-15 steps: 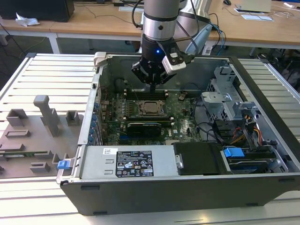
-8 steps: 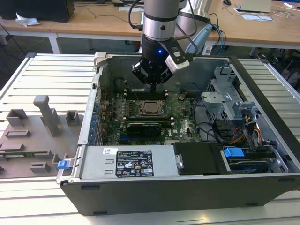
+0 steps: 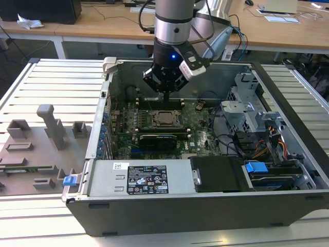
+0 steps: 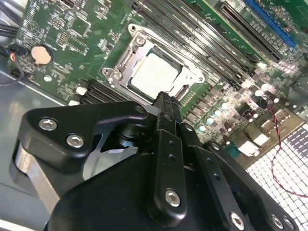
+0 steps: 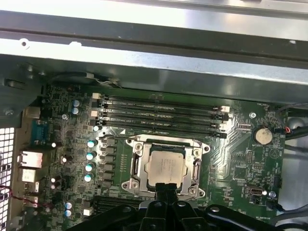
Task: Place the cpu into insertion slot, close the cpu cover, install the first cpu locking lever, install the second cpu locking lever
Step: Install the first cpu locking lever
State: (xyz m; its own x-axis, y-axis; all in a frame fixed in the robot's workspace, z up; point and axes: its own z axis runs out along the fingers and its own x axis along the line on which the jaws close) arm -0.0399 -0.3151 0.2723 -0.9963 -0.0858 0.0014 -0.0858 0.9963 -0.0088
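The cpu (image 5: 166, 166) (image 4: 154, 74) lies flat in the insertion slot (image 5: 126, 185) on the green motherboard, its pale metal top showing through a window. The silvery cpu cover (image 5: 194, 166) (image 4: 124, 61) lies down around it like a frame. In the exterior view the cpu (image 3: 165, 118) sits mid-board inside the open computer case. My gripper (image 3: 167, 95) (image 4: 166, 98) (image 5: 166, 195) hangs just above the socket's edge, its black fingers shut together with nothing between them. I cannot make out how the locking levers stand.
Long black memory slots (image 5: 159, 108) run beside the socket, and a coin battery (image 5: 262, 134) sits on the board. The case walls (image 3: 105, 103) ring the board. A power supply (image 3: 139, 177) and drive cage (image 3: 247, 108) fill the near side and the exterior view's right. Grey fixtures (image 3: 51, 126) stand outside.
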